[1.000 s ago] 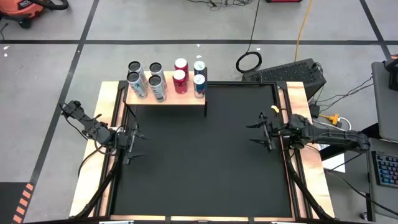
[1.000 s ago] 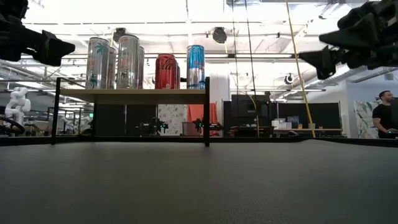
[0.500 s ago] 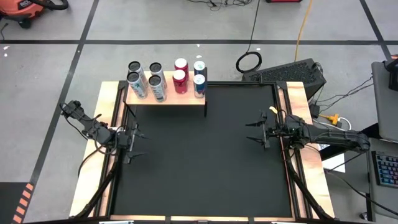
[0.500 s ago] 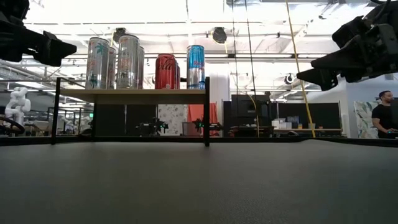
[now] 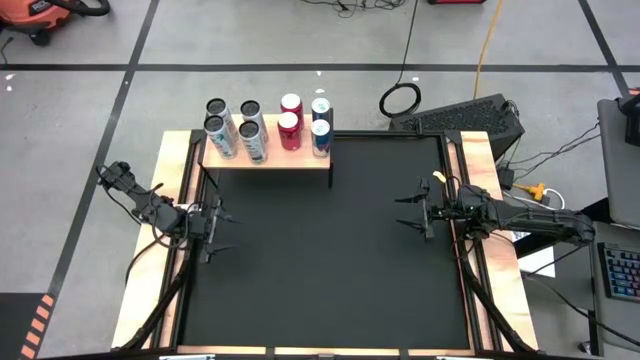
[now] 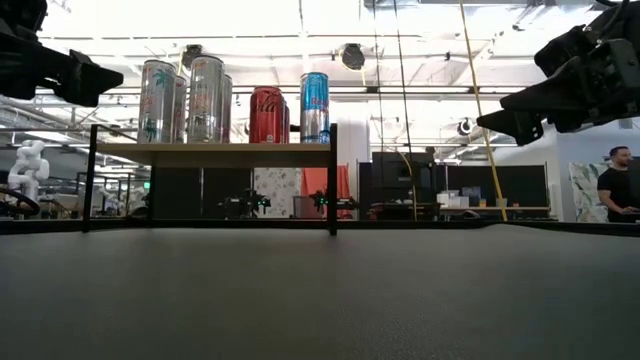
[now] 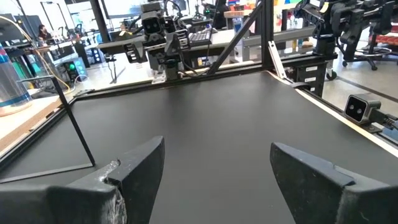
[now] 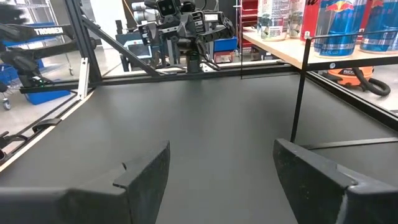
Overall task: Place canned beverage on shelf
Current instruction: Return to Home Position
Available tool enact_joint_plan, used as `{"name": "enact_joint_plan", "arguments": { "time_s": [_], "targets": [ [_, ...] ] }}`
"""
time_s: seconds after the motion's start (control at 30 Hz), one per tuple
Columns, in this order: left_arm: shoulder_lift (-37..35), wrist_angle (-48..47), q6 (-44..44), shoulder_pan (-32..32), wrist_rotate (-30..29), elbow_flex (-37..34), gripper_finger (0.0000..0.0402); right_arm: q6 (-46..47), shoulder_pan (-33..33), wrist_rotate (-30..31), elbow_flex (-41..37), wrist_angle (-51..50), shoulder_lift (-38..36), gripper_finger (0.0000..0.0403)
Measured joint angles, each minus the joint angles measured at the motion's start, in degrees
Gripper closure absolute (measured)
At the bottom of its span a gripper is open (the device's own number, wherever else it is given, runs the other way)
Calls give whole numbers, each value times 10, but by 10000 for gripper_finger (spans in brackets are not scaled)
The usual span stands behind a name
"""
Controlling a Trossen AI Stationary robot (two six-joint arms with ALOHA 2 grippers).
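Both grippers are held with their fingers spread apart, and nothing is gripped between them. The left gripper (image 5: 224,232) is positioned at the left edge of the black mat (image 5: 320,280), raised above it, and is pointed toward the middle of the table. The right gripper (image 5: 408,212) is positioned near the right edge, also raised, and is pointed back toward the left one. The two are set well apart, with bare mat between them. In the left wrist view the two dark fingers (image 7: 134,171) are seen parted over the mat, and the same is shown in the right wrist view.

The shelf (image 5: 290,160) is set at the back left corner of the mat, on thin dark legs. Eight cans are stood upright on its wooden top: four silver cans (image 5: 218,135) on the left side, then two red cans (image 5: 290,128), then two blue cans (image 5: 320,135) at the right end. Cans of one colour are lined up one behind the other. A person (image 6: 618,185) is seen in the room beyond the table, at the right of the low view.
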Motion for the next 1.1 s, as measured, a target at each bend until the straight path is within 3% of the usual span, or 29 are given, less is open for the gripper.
{"name": "enact_joint_plan", "arguments": {
  "time_s": [0.33, 0.63, 1.1],
  "targets": [
    [0, 8, 0, 1, -2, -1, 107, 0, 0, 0, 0, -3, -7, 133],
    [-12, 89, 0, 15, -2, -24, 107, 0, 0, 0, -1, -3, -101, 133],
    [-12, 131, 0, 21, -3, -38, 107, 0, 0, -1, -3, 7, -101, 133]
  ]
}}
